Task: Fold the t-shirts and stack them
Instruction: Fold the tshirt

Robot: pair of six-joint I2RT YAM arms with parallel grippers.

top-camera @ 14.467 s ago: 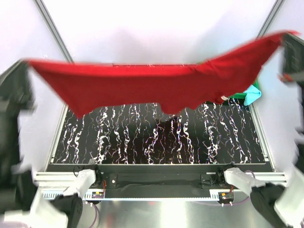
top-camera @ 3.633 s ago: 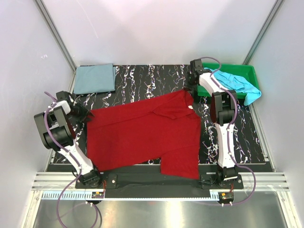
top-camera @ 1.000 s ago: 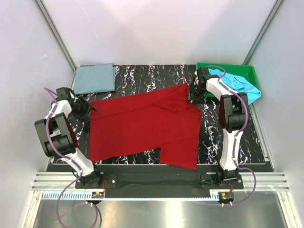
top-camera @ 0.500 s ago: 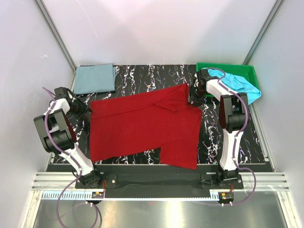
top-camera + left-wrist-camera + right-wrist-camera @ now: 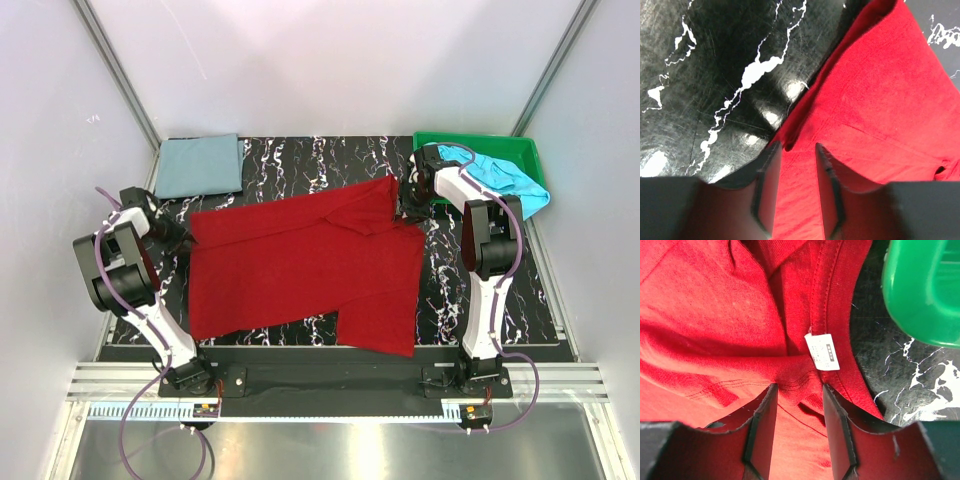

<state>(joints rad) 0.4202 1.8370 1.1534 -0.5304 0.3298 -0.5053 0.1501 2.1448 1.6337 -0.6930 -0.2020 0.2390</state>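
- At the middle of the black marbled table (image 5: 320, 165): a deep red t-shirt (image 5: 300, 265), plain, spread mostly flat with the neck toward 1 o'clock and the straight hem toward 9 o'clock.
- Folded over on itself near the neck, with a diagonal crease running toward 7 o'clock; one flap reaching out toward 5 o'clock.
- Inside the collar, in the right wrist view, a small white label (image 5: 822, 351) beside double stitching.
- Left gripper (image 5: 796, 147) low at the 9 o'clock edge of the cloth, jaws apart, straddling the hem with flat red fabric in the gap.
- Right gripper (image 5: 799, 387) at the 1 o'clock corner by the collar, jaws set apart with gathered red cloth between them; cannot tell whether pinching or only resting around it.
- At 10 o'clock on the table, a grey-blue t-shirt (image 5: 200, 165), folded into a neat rectangle, a narrow gap from the red one.
- At 2 o'clock, a green tray (image 5: 500, 145) holding a crumpled turquoise t-shirt (image 5: 505, 180), one end spilling over the tray's 4 o'clock corner.
- Tray's rounded corner just beside the red collar in the right wrist view.
- Bare marble showing at 12 o'clock between folded shirt and tray, along the 3 o'clock side, and at 7 o'clock.
- Flap at 5 o'clock lying near the table's front edge.
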